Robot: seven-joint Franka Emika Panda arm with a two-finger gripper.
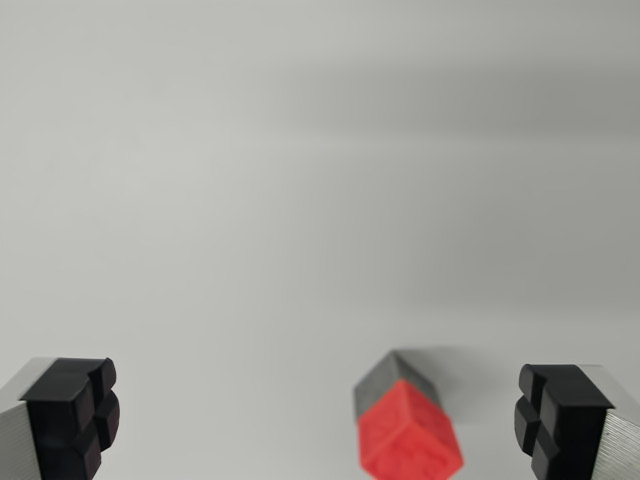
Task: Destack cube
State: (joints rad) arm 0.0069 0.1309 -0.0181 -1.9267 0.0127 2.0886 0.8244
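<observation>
Fingertips sit closest to your lens: one black ribbed pad (75, 415) at the wrist view's lower left, the other (560, 420) at the lower right, each on a silver-grey finger body that runs off the frame's bottom corners. You see the gripper (318, 418) spread wide, nothing between the pads, nothing touched.

Landmark for your notes: the red cube (410, 438). It lies between the two pads, nearer the right-hand one, apart from both. You look down on it cornerwise, one edge pointing toward the lens; its lower part is cut by the frame's bottom edge. Faint raised marks show on its faces, too blurred to read.

Directly behind the red cube, touching it, is a grey cube (385, 378). Red rests against or on grey; from this angle you cannot tell which is the case.

Beyond the cubes, a plain pale grey surface (300, 180) fills everything up to the frame's top, with a soft shadow just right of grey.
</observation>
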